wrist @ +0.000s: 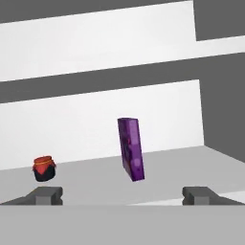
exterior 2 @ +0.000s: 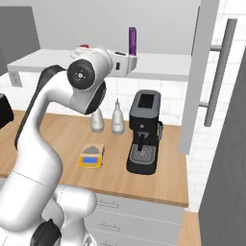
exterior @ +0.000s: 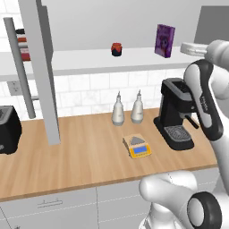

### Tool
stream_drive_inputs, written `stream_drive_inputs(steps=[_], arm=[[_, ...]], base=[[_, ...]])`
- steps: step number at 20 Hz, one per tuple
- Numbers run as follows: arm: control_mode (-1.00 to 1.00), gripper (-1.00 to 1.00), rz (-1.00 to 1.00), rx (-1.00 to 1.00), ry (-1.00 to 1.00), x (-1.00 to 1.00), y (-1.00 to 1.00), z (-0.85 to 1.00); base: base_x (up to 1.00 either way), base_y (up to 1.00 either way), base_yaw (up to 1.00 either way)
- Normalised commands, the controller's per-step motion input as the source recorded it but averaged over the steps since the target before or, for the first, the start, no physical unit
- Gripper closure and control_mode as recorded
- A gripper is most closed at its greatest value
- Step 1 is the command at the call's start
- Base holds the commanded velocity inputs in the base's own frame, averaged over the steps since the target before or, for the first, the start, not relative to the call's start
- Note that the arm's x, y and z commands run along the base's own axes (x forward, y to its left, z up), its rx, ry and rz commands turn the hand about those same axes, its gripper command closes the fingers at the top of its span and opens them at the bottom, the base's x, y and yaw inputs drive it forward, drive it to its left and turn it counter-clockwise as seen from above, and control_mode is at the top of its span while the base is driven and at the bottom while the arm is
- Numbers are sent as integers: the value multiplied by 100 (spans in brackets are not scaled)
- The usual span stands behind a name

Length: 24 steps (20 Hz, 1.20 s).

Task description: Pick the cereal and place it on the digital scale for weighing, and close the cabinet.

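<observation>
**Open jaws lined up on the cereal, nothing gripped yet**

Gripper [wrist: 122,195] at the bottom of the hand view, finger tips [wrist: 47,195] spread wide apart, empty. Cereal [wrist: 131,148] upright at centre frame on the white shelf [wrist: 191,162], narrow edge toward the hand, leaning a little. Red jar [wrist: 43,168] at lower left, well apart from the box. In the left base view, cereal [exterior: 164,40] at upper right on the shelf; digital scale [exterior: 138,146] at lower centre on the wooden counter [exterior: 80,147], near the coffee machine [exterior: 175,114]. Cabinet door [exterior: 42,67] swung open at upper left (closing not yet done).

Risks, as a judgement: a thin, tall box tipped over backwards by an off-centre approach or one finger touching first; pushed deeper along the shelf if closing comes late; clipping the coffee machine on the way down to the scale, given how near the two stand.

Hard to make out: the box's front picture, seen edge-on in the hand view; gap between tips and box unclear. In the right base view, the lower part of the cereal [exterior 2: 132,41] hidden behind the hand.
</observation>
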Motion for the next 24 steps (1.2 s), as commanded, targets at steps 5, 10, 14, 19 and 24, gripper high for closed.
stream_drive_inputs(steps=[5,10,14,19,24], arm=[[-100,-100,0,0,3,45,-2,0],[-100,-100,0,0,-4,52,0,-1],[-100,-100,0,0,0,52,-6,-4],[-100,-100,0,-1,2,43,-3,-4],[-100,-100,0,0,2,31,-16,-1]], base=[[0,0,0],[0,0,0],[0,0,0],[0,0,0],[0,0,0]])
